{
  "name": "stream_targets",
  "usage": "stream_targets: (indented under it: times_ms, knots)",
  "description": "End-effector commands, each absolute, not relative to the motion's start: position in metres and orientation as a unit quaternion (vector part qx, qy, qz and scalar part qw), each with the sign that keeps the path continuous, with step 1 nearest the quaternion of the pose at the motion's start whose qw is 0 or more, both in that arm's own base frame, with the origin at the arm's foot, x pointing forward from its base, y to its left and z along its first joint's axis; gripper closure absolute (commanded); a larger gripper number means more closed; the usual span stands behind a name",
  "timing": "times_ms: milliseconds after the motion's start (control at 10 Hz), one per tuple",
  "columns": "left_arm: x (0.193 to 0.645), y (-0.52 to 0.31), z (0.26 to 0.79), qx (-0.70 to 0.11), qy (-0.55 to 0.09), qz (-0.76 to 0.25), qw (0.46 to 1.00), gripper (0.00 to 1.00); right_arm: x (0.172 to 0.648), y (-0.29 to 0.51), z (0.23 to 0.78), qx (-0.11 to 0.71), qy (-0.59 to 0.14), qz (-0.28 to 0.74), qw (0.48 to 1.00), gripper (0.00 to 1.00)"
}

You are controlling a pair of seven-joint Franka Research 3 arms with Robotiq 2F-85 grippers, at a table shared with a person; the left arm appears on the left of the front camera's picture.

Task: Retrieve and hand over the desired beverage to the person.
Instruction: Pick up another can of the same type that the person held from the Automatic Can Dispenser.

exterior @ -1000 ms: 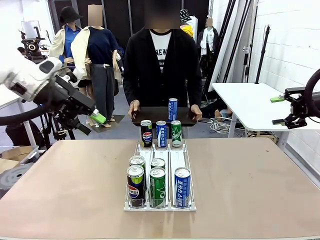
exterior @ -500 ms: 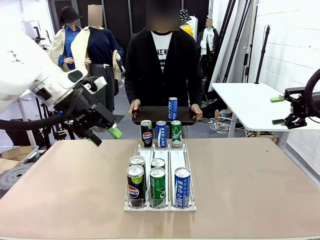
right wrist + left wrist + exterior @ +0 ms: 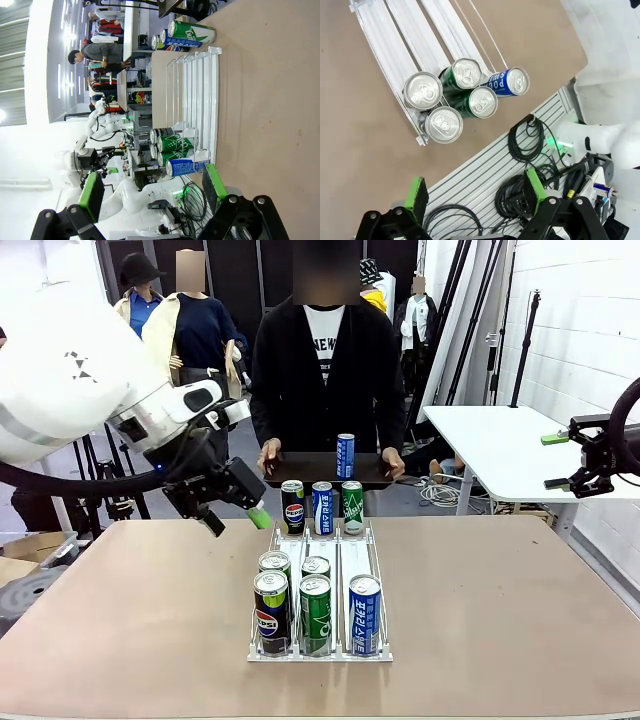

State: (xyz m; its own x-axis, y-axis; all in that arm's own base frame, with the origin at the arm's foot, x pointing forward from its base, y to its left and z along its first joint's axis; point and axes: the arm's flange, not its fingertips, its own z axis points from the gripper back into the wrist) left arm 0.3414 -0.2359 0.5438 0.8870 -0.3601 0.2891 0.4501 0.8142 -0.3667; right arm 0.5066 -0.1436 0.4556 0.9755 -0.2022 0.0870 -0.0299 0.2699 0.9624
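With jaws spread and empty, the black, green-padded left gripper [image 3: 237, 519] is held near the racked aluminium drink cans [image 3: 316, 598], seemingly for picking.

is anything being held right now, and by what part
Neither gripper holds anything: the left gripper and right gripper are open and empty. The person holds a black tray by its two ends, with a blue can standing on it.

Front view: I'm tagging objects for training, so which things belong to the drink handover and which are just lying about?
Job: person, black tray with its blue can, rack, the cans in it, left gripper.
Lying about: white side table, cables on the floor, light stands.
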Motion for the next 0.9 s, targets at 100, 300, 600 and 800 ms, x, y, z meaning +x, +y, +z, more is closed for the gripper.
stream_targets:
  times_ms: [100,300,600,800]
  knots:
    - [0.355,-0.262,0.539,-0.17,-0.094,-0.21,0.958,0.0,0.507,-0.143,0.455,0.597,-0.1,-0.053,0.794,0.0]
    - [0.357,-0.279,0.531,-0.14,-0.087,-0.203,0.965,0.0,0.507,-0.143,0.455,0.597,-0.1,-0.053,0.794,0.0]
    - [0.366,-0.293,0.515,-0.103,-0.085,-0.201,0.97,0.0,0.507,-0.143,0.455,0.597,-0.1,-0.053,0.794,0.0]
    - [0.377,-0.298,0.504,-0.083,-0.077,-0.185,0.976,0.0,0.507,-0.143,0.455,0.597,-0.1,-0.053,0.794,0.0]
